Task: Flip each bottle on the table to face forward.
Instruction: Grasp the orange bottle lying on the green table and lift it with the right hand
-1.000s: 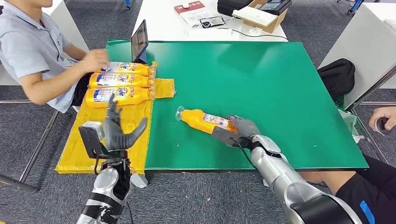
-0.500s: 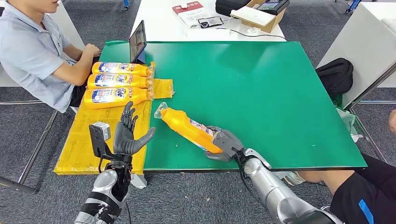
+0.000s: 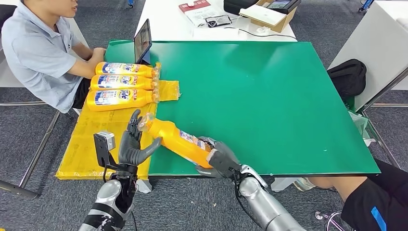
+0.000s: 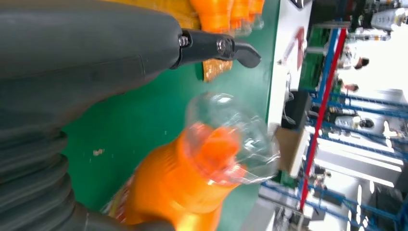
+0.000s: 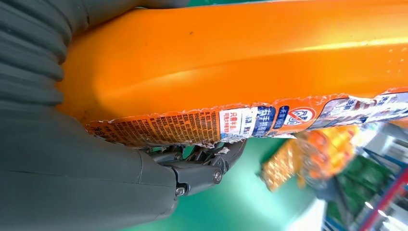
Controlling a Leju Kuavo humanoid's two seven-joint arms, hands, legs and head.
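Head view, lower centre of the frame: right hand gripping the base of an orange bottle tilted above the green tabletop, clear cap almost touching the empty, spread left hand; three finished bottles lying at upper left. Left wrist view: cap near the middle, close to the parted fingers. Right wrist view: fingers wrapped on the back label; probably mid-handover, next needing the left hand to close on the neck before release.

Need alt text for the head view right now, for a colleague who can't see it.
The right hand holds an orange bottle by its base, cap end reaching the open left hand. Three more bottles lie on the yellow mat, beside a seated person.
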